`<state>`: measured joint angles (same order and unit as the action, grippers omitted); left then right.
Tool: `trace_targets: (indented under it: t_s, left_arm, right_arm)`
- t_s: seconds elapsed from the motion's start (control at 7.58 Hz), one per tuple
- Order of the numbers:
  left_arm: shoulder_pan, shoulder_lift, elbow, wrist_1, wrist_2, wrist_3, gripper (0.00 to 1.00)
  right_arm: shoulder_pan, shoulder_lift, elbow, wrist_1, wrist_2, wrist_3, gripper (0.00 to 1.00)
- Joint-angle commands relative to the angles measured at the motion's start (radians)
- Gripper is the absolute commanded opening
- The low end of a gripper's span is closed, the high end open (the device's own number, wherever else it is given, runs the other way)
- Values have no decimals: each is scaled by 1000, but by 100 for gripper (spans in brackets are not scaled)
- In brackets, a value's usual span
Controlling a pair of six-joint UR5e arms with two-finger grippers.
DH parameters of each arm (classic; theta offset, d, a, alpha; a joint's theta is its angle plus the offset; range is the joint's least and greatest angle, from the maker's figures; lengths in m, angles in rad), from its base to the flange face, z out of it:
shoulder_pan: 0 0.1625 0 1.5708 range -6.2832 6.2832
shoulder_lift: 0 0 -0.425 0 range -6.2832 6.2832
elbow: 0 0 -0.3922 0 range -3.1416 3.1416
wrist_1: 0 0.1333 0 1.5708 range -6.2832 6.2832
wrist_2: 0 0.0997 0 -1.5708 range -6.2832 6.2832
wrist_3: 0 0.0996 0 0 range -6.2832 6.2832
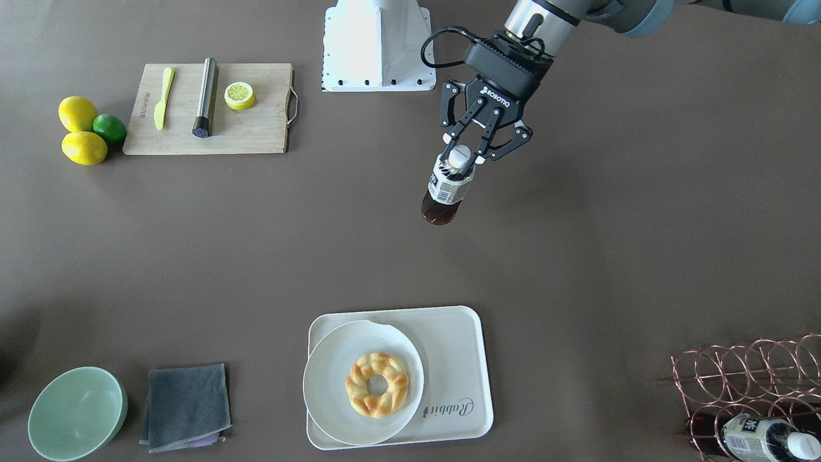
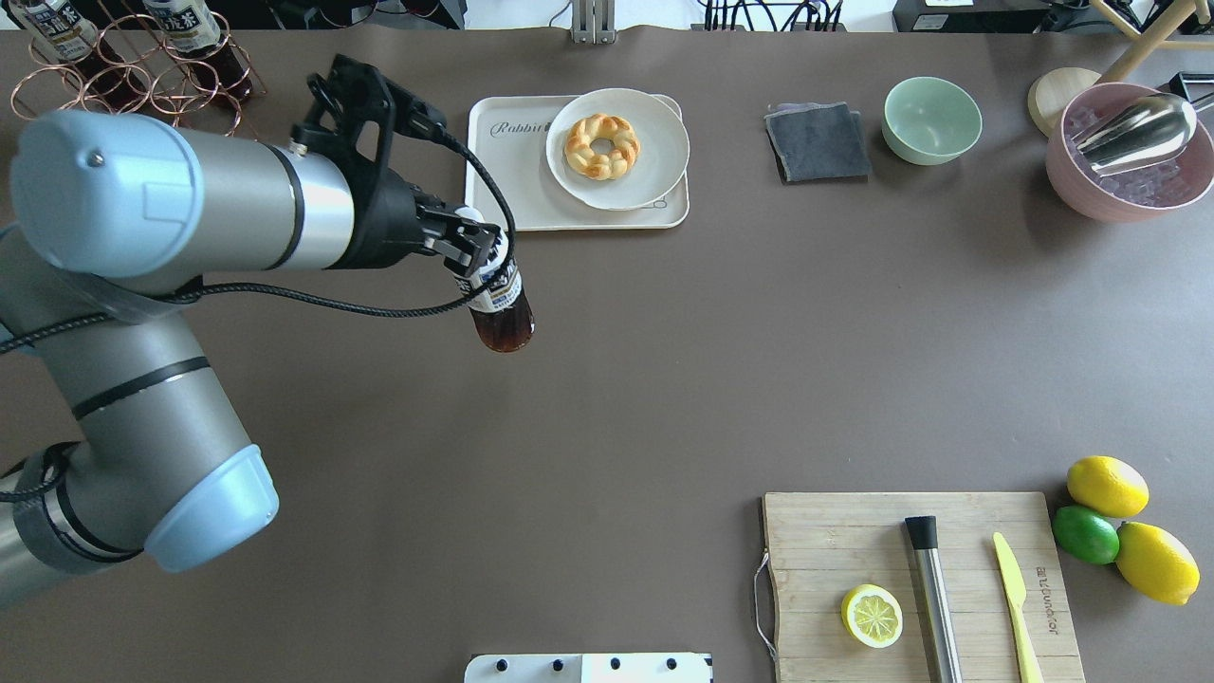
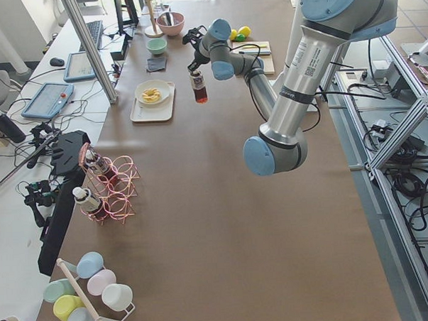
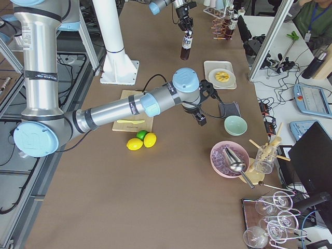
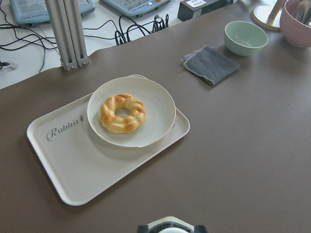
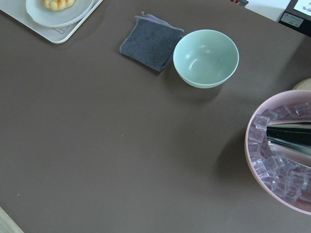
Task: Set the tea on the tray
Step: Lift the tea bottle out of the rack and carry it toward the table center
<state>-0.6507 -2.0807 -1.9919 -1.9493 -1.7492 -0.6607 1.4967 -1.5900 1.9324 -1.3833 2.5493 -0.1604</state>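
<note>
My left gripper (image 1: 463, 154) is shut on the neck of the tea bottle (image 1: 446, 192), just under its white cap. It holds the bottle in the air, hanging cap up over the bare table, as the overhead view (image 2: 500, 308) also shows. The cream tray (image 1: 457, 359) with "Rabbit" lettering lies apart from the bottle, on the operators' side, with bare room at its lettered end (image 5: 77, 170). My right gripper (image 4: 200, 119) shows only in the exterior right view, near the grey cloth, and it is open.
A round white plate (image 2: 654, 142) with a doughnut (image 2: 601, 145) covers half the tray. Twin bottles sit in a copper wire rack (image 2: 123, 76). A grey cloth (image 2: 818, 142), green bowl (image 2: 931, 119), pink ice bowl (image 2: 1129, 156) and cutting board (image 2: 825, 541) lie farther off.
</note>
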Motion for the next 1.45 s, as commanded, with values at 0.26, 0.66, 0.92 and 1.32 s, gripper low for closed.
trace_targets:
  t_s: [0.26,0.66,0.92,1.32]
  left_arm:
    - [284,-58,15,15,291,-17,0]
    - [310,-62,16,12,420,3,0]
    - [322,-61,34,-12,467,44,0]
    - [322,-52,64,-53,481,53,0]
  right_arm:
    - [-42,24,3,43,-7,30,100]
    - [-42,24,6,44,-6,28,100]
    - [-42,24,5,44,-7,28,100]
    - [-42,24,3,44,-6,28,100]
